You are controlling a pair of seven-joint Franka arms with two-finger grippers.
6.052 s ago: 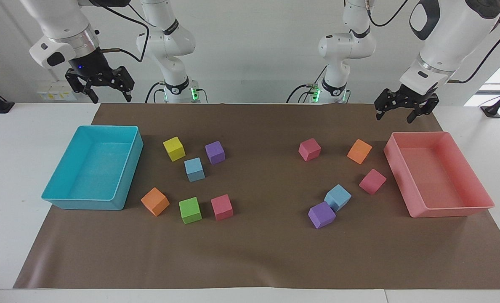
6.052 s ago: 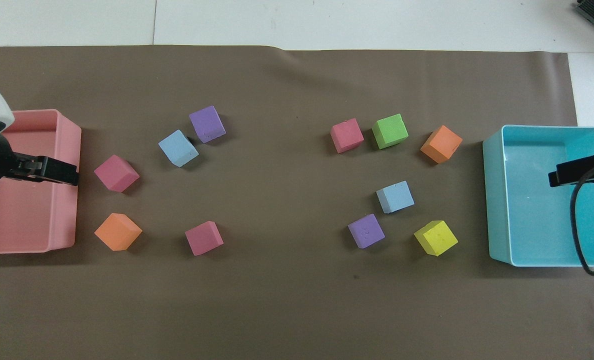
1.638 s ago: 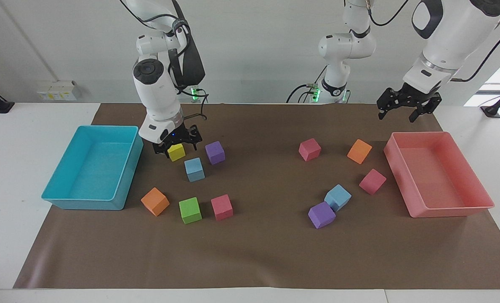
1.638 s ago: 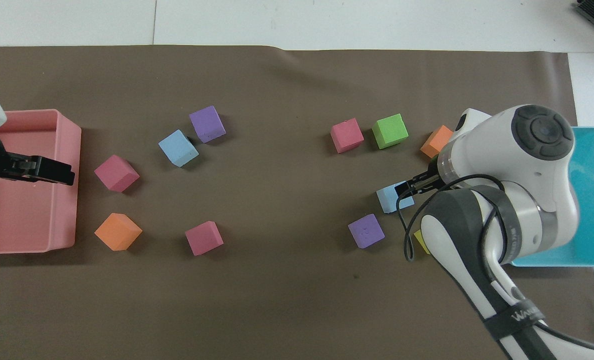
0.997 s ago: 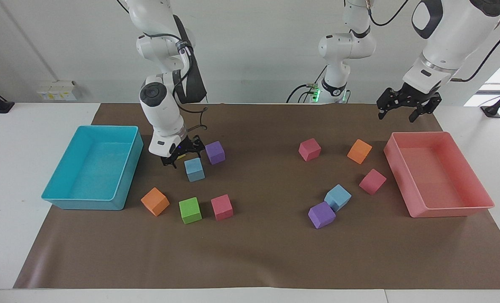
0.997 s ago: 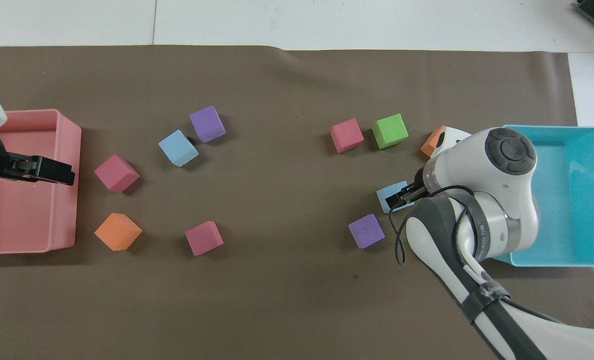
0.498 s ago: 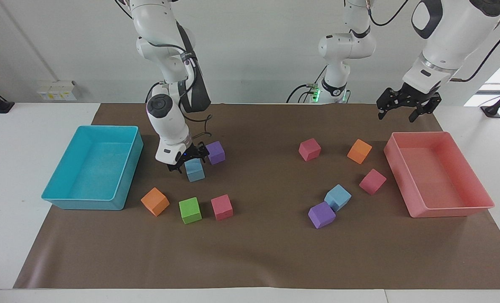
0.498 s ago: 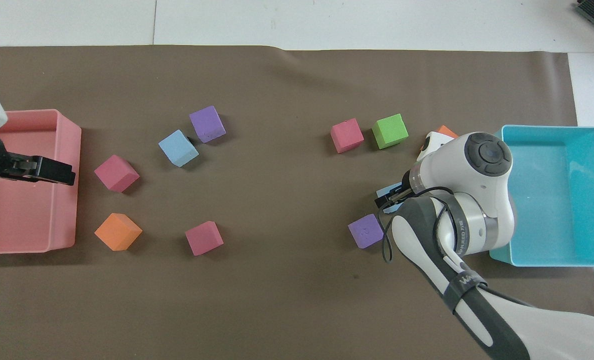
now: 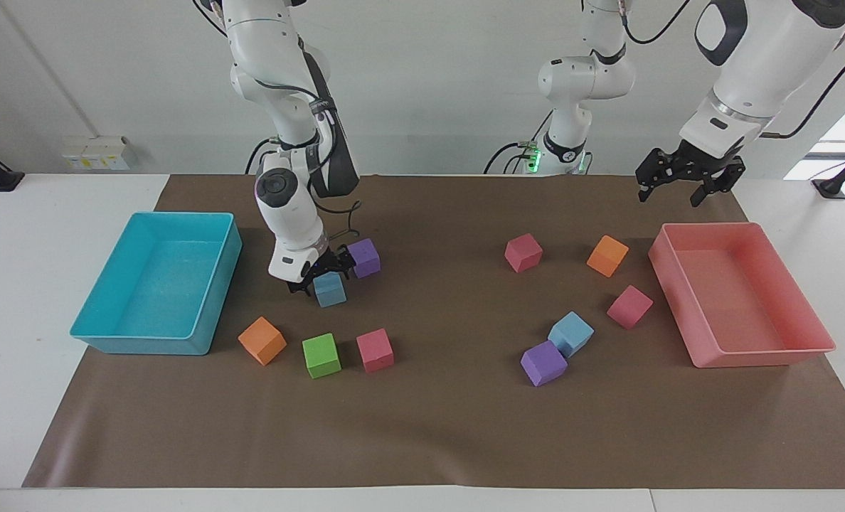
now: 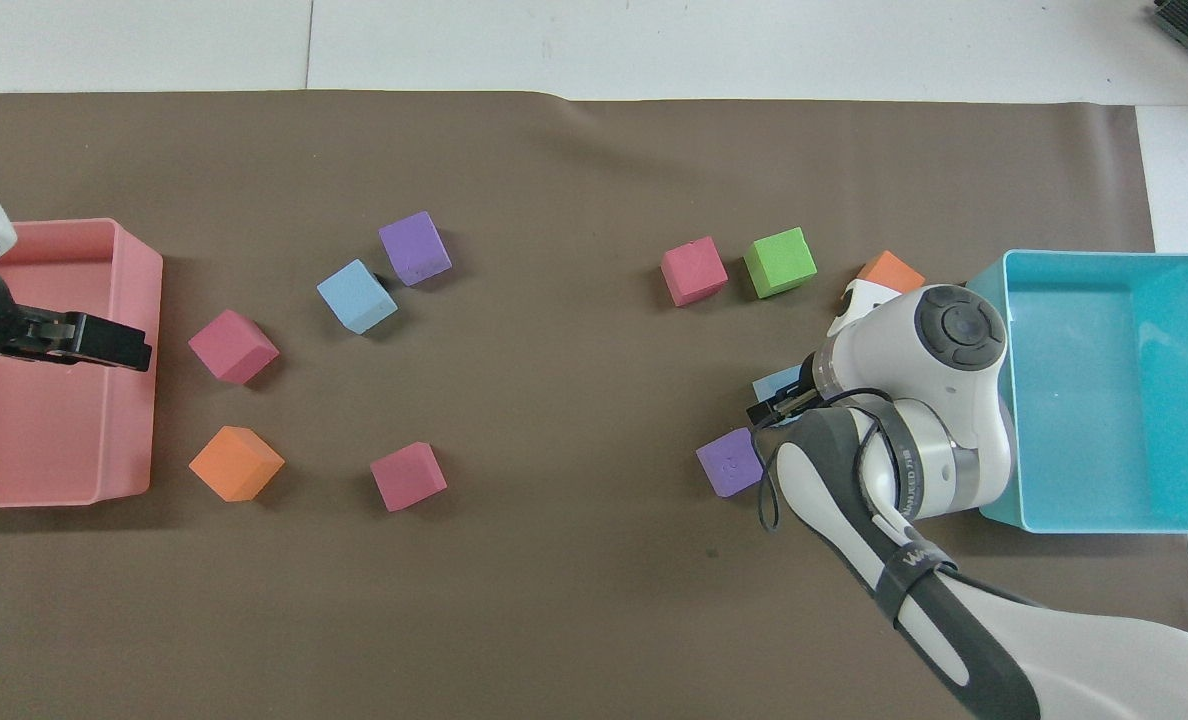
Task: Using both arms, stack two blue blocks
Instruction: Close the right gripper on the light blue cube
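Observation:
One blue block lies on the brown mat beside the turquoise tray's end, mostly covered by the right arm in the overhead view. My right gripper is open and low over this block, a finger at either side of its top; contact cannot be told. The other blue block lies toward the left arm's end, close to a purple cube. My left gripper hangs open, holding nothing, above the pink tray's edge nearest the mat's middle, and that arm waits.
The turquoise tray and the pink tray stand at the mat's two ends. A purple cube sits right beside the right gripper. Orange, green and pink cubes lie farther from the robots.
My right gripper has come from high by the turquoise tray onto the blue block and sunk lower over it. The left arm and all cubes have stayed put.

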